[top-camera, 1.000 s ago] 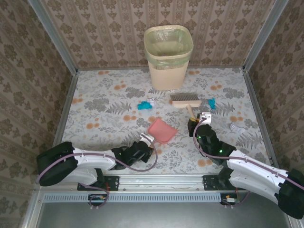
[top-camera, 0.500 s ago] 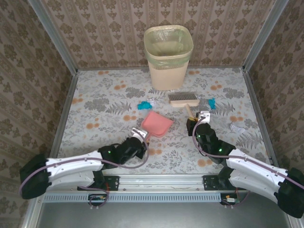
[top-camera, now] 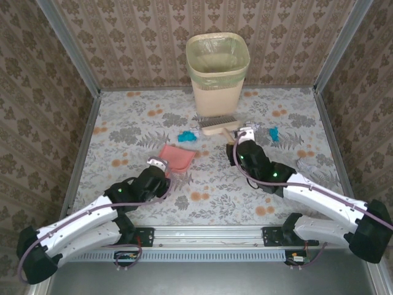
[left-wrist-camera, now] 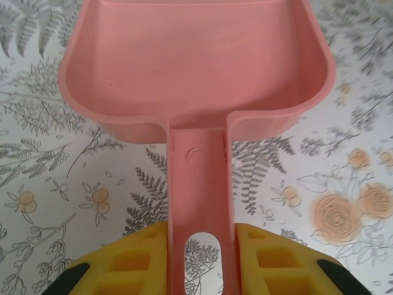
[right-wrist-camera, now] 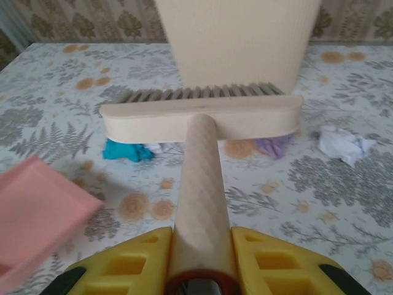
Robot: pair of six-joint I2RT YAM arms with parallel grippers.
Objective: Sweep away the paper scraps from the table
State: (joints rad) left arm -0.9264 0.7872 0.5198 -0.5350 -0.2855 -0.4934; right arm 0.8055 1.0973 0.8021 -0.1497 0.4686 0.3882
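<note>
- Your left fingers (left-wrist-camera: 199, 261), clamped on the dustpan (left-wrist-camera: 196, 67) handle, have carried it left and farther up the desk (top-camera: 123, 132).
- Your right fingers (right-wrist-camera: 201, 261), clamped on the brush (right-wrist-camera: 199, 117) handle, have swung its head left, before the bin (top-camera: 217, 74).
- The scraps (right-wrist-camera: 126, 150) lie crumpled on the desk: teal beside the brush head's left end, purple at its right end, white just right.
</note>
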